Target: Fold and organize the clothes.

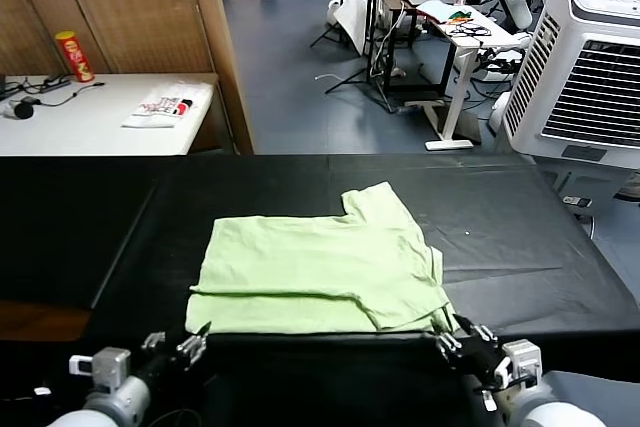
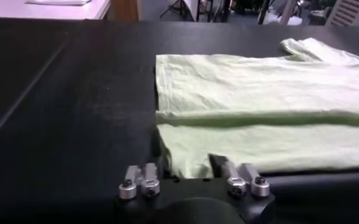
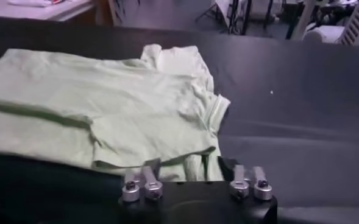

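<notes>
Black table (image 1: 520,237): one folded T-shirt (image 1: 315,272), two spread end effectors, left (image 1: 175,347), right (image 1: 462,342).

Pale-green T-shirt (image 1: 320,272), partly folded, flat

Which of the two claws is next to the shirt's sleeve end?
The right claw: it sits at the near edge of the T-shirt by the bunched sleeve. The left claw is at the plain, straight near corner.

The T-shirt (image 1: 320,272) is showing soft, wrinkled matt cotton. The table (image 1: 520,227) beyond both hands is wearing a dull black cover. The left hand (image 2: 194,182) is showing bright metal fittings.
</notes>
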Controlling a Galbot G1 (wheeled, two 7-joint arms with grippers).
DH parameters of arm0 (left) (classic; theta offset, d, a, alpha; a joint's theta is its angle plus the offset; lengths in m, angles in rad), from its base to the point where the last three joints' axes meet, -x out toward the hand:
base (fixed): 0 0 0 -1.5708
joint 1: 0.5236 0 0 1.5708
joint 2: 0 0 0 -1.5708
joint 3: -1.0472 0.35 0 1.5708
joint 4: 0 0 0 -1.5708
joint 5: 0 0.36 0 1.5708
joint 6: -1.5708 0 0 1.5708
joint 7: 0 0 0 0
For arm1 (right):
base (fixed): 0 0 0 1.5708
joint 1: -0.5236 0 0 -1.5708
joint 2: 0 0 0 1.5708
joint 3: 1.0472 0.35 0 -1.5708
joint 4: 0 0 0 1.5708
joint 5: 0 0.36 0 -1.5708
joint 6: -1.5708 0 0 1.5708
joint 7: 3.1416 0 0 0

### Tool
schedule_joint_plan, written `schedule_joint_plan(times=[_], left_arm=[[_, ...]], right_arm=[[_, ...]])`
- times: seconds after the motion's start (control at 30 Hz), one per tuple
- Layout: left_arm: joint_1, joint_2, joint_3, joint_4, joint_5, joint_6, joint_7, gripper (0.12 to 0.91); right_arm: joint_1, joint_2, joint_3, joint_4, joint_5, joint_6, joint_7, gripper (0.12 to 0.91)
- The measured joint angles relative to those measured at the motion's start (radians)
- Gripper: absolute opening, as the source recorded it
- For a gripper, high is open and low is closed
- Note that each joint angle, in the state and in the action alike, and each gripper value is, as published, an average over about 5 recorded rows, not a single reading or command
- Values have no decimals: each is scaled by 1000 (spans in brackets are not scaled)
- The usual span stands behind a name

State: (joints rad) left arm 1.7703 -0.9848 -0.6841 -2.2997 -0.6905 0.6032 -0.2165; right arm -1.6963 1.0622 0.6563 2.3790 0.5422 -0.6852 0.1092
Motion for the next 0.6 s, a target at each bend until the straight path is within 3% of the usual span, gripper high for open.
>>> schedule_joint_plan(times=[0.23, 0.43, 0.6], left_arm=[[-177, 33, 13, 43, -93, 3, -11, 798], [-475, 67, 110, 242, -186, 38, -52, 798], [-687, 91, 210, 419, -269, 84, -59, 798]], right_arm=[[246, -36, -40, -128, 44, -12, 37, 798], [529, -29, -161, -329, 63, -19, 58, 798], [739, -1, -278, -526, 62, -12, 57, 798]])
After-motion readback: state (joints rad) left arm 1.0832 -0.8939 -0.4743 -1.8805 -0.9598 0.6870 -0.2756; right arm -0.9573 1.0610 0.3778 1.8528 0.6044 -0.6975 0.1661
